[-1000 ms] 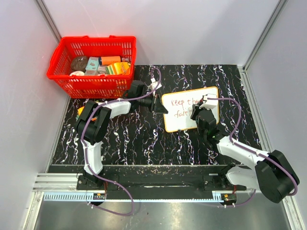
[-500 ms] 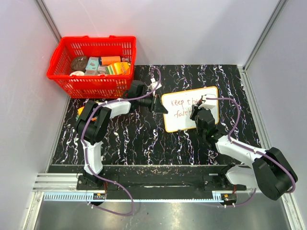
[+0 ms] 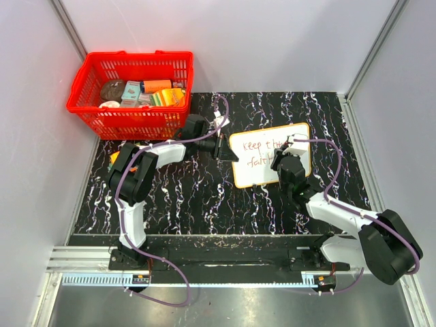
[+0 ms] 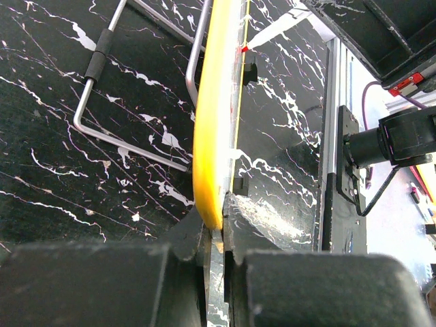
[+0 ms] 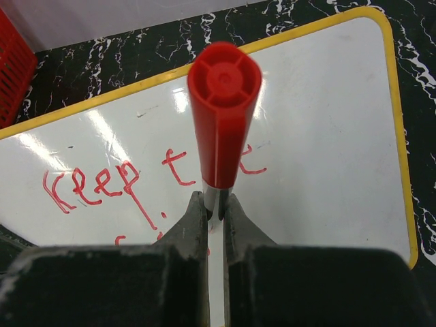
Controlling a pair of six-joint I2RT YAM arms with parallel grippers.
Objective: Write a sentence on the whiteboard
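Note:
The whiteboard (image 3: pixel 262 153), white with a yellow rim, stands tilted on the black marbled table right of centre. Red handwriting (image 3: pixel 262 153) on it reads roughly "keep th…" over "fait…"; the right arm hides the rest. My left gripper (image 3: pixel 230 154) is shut on the board's left rim, seen edge-on in the left wrist view (image 4: pixel 216 225) with the yellow rim (image 4: pixel 214 122) between its jaws. My right gripper (image 3: pixel 286 158) is shut on a red marker (image 5: pixel 223 116), held over the board's right half. The right wrist view shows the board (image 5: pixel 327 136) and "keep t" (image 5: pixel 95 184).
A red basket (image 3: pixel 133 92) with several packaged items stands at the back left. A bent metal wire stand (image 4: pixel 129 102) shows beside the board in the left wrist view. Grey walls enclose the table; the aluminium rail (image 3: pixel 218 259) runs along the near edge.
The right arm's elbow has shifted slightly left; the gripper stays over the board. The left arm has not moved.

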